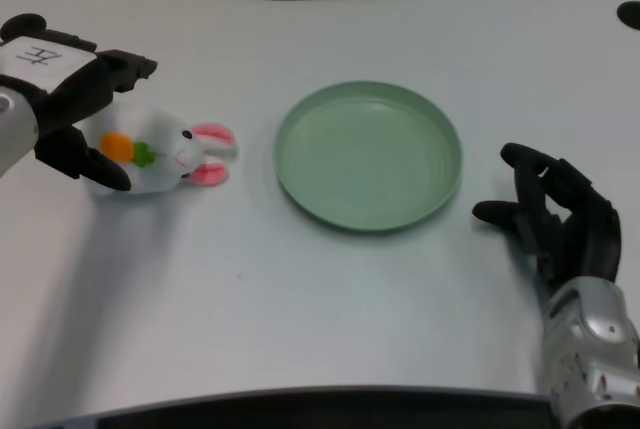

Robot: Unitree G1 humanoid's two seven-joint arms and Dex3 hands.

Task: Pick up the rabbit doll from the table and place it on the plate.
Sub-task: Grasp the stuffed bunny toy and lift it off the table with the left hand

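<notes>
Left hand point(75, 114), fingers spread around the rabbit doll point(160, 156) left of the plate point(368, 154), brackets it for grasping; still open.

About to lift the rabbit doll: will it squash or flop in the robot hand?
The rabbit doll looks plush, so it will probably compress under the left robot hand. Its pink ears look limp and may droop. Lying on its back, it seems unlikely to roll.

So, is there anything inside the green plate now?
No. The plate holds nothing; its whole inside shows. The rabbit doll lies on the table, left of it, at the left hand.
</notes>
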